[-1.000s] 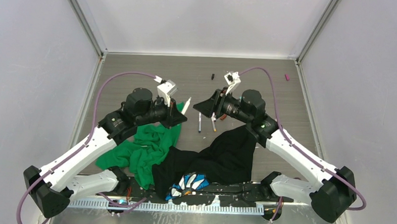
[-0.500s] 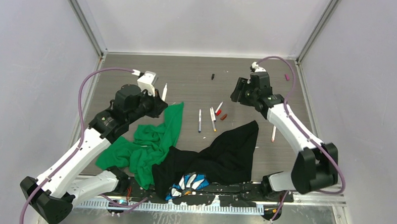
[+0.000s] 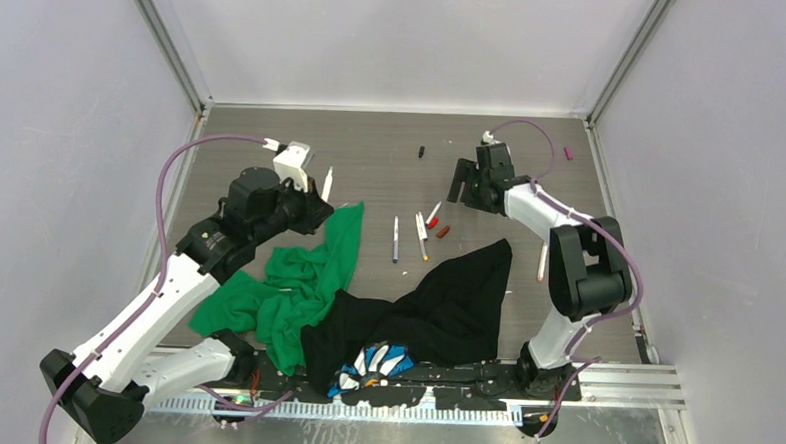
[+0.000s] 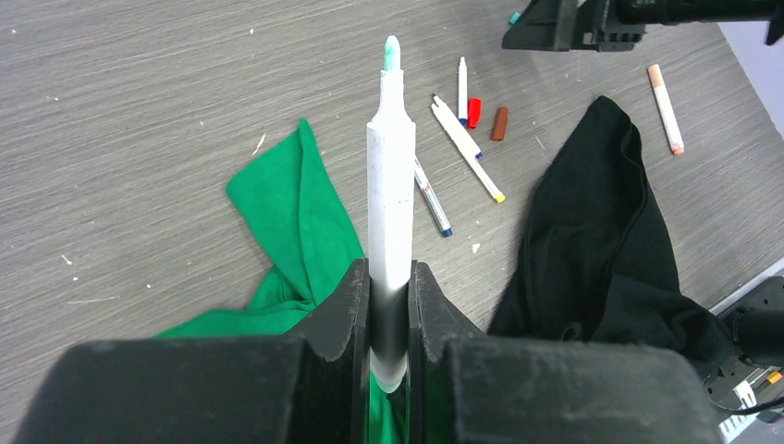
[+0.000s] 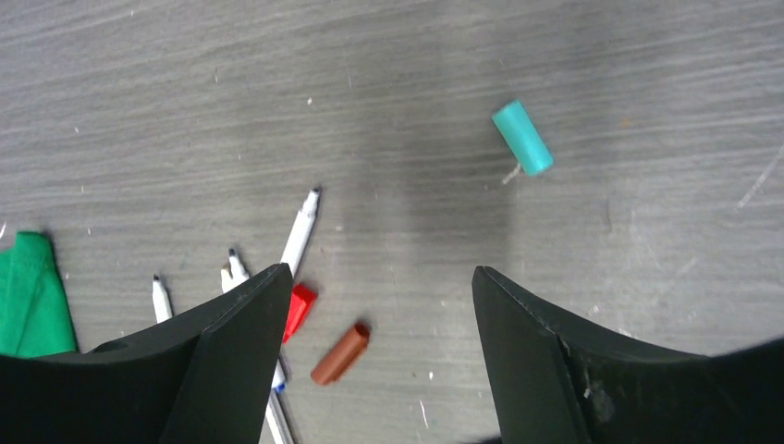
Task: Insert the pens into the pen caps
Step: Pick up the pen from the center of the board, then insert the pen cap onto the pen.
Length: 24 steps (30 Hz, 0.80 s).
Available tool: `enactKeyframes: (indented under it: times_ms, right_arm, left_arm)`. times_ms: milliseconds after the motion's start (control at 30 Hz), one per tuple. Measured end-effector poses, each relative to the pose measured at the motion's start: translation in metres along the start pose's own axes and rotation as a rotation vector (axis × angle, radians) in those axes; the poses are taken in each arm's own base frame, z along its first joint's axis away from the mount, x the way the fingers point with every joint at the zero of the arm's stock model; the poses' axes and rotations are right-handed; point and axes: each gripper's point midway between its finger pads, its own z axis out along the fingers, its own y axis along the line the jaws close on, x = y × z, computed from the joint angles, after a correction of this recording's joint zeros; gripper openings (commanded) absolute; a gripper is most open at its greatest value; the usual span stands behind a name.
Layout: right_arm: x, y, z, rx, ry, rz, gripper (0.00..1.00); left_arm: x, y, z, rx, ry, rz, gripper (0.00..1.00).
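Right arm (image 3: 569, 230) has folded back; right gripper (image 5: 377, 270) spread near smooth teal cylindrical cap (image 5: 522, 137). Left gripper (image 4: 389, 277) clamps slim white teal-tipped pen (image 4: 391, 185).

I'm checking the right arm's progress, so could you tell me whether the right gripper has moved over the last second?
Yes. The right gripper has swung from over the loose pens to the right and farther back on the table.

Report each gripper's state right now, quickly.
Left gripper: shut on the teal-tipped pen.
Right gripper: open, holding nothing, with the teal cap lying ahead of it.
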Motion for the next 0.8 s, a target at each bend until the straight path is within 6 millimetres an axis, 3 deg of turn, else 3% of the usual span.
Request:
enactKeyframes:
  times_ms: [400, 800]
  right_arm:
    - [-0.011, -0.005, 0.043, 0.026, -0.012, 0.033, 0.80]
    - [-0.011, -0.021, 0.051, 0.089, -0.023, 0.056, 0.81]
  left_arm:
    - [0.001, -0.003, 0.000, 0.015, 0.004, 0.001, 0.00]
    - [0.001, -0.003, 0.000, 0.015, 0.005, 0.002, 0.00]
